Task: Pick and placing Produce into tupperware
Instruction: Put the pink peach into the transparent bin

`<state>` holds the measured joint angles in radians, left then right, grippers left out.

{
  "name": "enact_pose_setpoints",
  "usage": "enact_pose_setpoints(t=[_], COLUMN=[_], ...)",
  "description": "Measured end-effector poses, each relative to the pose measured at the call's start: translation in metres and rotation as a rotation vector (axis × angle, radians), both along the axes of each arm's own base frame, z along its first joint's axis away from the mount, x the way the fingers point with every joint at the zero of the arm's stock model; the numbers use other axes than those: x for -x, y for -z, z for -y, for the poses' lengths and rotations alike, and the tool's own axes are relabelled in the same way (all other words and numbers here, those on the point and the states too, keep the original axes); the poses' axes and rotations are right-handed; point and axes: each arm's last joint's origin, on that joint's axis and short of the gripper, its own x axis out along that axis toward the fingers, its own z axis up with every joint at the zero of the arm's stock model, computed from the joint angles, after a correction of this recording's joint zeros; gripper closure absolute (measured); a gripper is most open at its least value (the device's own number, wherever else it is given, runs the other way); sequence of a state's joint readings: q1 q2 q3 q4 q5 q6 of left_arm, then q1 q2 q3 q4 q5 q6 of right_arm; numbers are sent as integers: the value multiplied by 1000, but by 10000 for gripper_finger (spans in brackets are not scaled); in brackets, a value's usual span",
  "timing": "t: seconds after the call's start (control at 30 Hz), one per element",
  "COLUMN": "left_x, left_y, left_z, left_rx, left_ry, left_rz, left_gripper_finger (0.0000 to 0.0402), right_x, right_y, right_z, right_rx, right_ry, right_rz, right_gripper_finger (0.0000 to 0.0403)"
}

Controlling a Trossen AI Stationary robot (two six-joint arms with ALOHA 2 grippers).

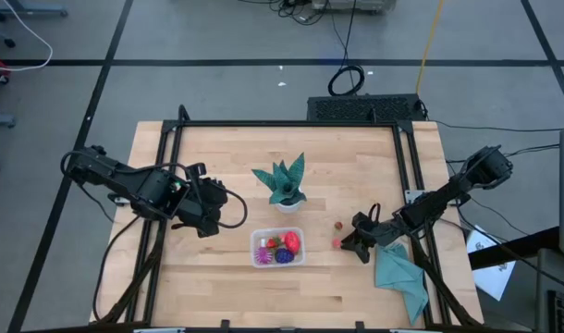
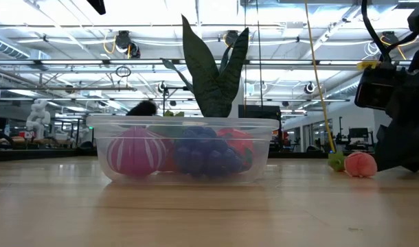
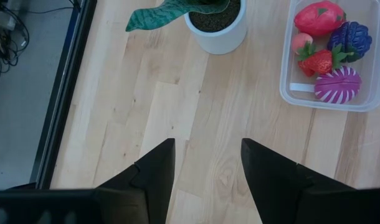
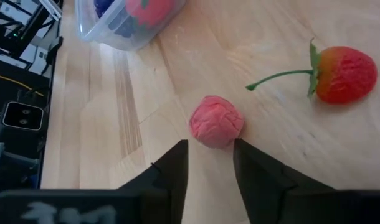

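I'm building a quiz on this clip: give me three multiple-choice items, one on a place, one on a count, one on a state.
1. The pink ball lies:
A. in the tupperware
B. on the table by the right gripper
C. on the cloth

2. Produce pieces loose on the table:
A. two
B. none
C. five

3. The left gripper is:
A. gripping a strawberry
B. open over bare wood
C. inside the pot

Key: 1 B, it sits just before the right gripper. 2 A, the ball and a stemmed strawberry. 3 B, nothing lies between its fingers.

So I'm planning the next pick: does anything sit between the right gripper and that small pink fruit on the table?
Nothing visible does. The right gripper stands open right at the pink fruit, with only bare table between them.
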<state>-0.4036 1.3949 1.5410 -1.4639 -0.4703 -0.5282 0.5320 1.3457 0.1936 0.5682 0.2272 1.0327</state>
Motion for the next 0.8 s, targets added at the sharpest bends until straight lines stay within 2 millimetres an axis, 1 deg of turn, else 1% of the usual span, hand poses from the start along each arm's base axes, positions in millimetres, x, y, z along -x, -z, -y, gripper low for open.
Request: enact_pose_setpoints(t=[0.17, 0.27, 0.63, 0.8], left_x=[0, 0, 0, 0], left_y=[0, 0, 0, 0], left_z=[0, 0, 0, 0], left_rx=[0, 0, 1, 1], left_ry=[0, 0, 0, 0], left_rz=[0, 0, 2, 2], left_gripper_finger=[215, 215, 215, 215], right_x=[-1, -2, -5, -7], right_y=[-2, -3, -4, -6], right_z=[-1, -1, 4, 5], right_rx=[-16, -17, 40, 102], right_ry=[-1, -2, -5, -18], right_rz=[18, 32, 62, 101], right_gripper_finger=[255, 247, 247, 247])
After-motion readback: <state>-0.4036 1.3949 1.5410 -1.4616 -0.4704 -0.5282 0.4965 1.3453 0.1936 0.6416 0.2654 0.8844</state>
